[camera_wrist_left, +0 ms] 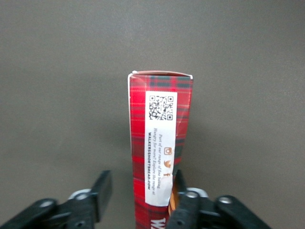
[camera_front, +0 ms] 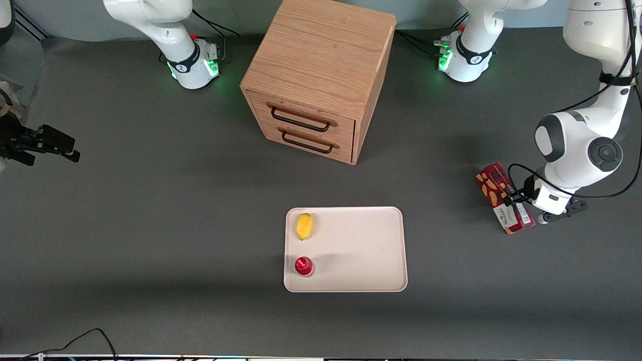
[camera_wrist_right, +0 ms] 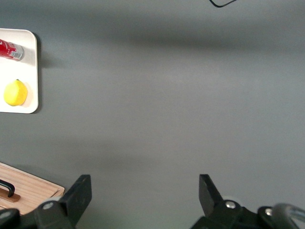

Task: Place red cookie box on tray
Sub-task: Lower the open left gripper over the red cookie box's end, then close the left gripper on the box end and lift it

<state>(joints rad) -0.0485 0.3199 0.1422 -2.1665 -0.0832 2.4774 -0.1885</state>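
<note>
The tray (camera_front: 361, 250) lies flat on the table (camera_front: 150, 225), nearer the front camera than the two-drawer cabinet (camera_front: 321, 75), and on it sit a lemon (camera_front: 304, 226) and, nearer the camera than that, a small capped bottle (camera_front: 304, 266), both along the tray's edge toward the parked arm's end. The cookie box (camera_front: 503, 197) lies on the table well apart from the tray, toward the working arm's end. The tool (camera_front: 521, 200) is down at the box, its fingers (camera_wrist_left: 102, 191) spread with one on either side of the box's narrow width.
</note>
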